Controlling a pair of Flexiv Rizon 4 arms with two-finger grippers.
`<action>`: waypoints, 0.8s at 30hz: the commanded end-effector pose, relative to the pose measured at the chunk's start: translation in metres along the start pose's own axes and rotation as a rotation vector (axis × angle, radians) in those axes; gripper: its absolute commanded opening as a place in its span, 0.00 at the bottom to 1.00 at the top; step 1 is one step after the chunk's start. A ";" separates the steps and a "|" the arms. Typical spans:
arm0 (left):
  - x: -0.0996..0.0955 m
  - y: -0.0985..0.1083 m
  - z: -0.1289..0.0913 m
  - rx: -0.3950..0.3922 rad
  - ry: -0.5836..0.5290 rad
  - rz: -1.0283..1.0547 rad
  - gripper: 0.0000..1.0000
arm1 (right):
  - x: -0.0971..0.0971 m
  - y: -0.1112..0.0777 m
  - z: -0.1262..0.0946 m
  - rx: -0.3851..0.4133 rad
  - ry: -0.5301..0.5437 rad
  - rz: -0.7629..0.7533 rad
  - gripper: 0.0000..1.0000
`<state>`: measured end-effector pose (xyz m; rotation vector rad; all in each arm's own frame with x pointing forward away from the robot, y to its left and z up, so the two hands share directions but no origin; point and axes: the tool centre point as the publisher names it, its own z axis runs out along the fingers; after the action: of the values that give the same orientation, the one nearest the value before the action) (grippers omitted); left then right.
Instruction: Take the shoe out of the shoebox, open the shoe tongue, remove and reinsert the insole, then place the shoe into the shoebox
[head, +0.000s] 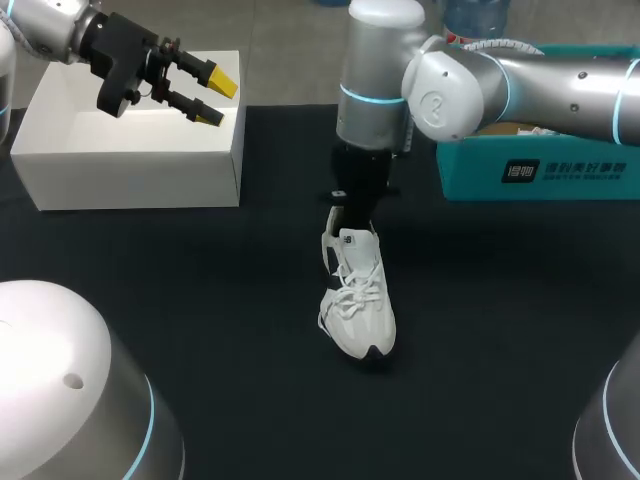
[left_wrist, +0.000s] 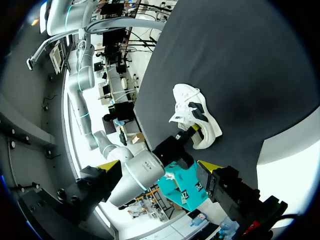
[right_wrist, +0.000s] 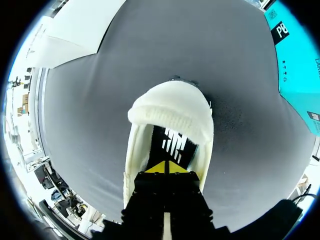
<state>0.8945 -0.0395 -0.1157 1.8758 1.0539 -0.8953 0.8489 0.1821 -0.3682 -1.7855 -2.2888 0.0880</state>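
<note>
The head view takes in the whole layout. A white shoe (head: 358, 300) stands upright on its sole near the middle of the black counter (head: 200, 300), outside both boxes. An open white box (head: 130, 160) lies to its left and a teal box (head: 540, 170) to its right, each well apart from it. The toe points toward the near edge and the heel toward the far side. The left tool (head: 216, 97) hangs above the white box with its yellow tips apart and nothing between them. From this view the right arm comes down over the heel end and hides its own tool.

The right wrist view supplies what the arm blocks. It looks straight down into the shoe's opening, where the right tool (right_wrist: 165, 167) sits inside the collar. Its two yellow tips are pressed together into one wedge with only a thin seam between. Whether anything thin is pinched there cannot be told.

The left wrist view shows the shoe from the side, with the right arm's dark tool meeting its heel and the teal box beyond.

The shoe is white with white laces tied across the top. It has a padded, fuzzy white rim, a black patch with white marks inside the opening, and black on the sole at the toe.
</note>
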 end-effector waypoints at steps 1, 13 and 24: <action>0.000 0.000 0.000 0.003 0.004 0.000 1.00 | 0.003 -0.002 -0.010 0.034 -0.013 -0.001 0.00; 0.000 0.000 0.000 0.003 0.004 0.000 1.00 | 0.009 -0.008 -0.017 0.057 0.009 0.053 0.00; 0.000 0.000 0.000 0.003 0.004 0.000 1.00 | 0.009 -0.008 -0.017 0.057 0.009 0.053 0.00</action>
<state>0.8945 -0.0395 -0.1157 1.8759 1.0539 -0.8953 0.8446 0.1877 -0.3490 -1.8122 -2.2088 0.1559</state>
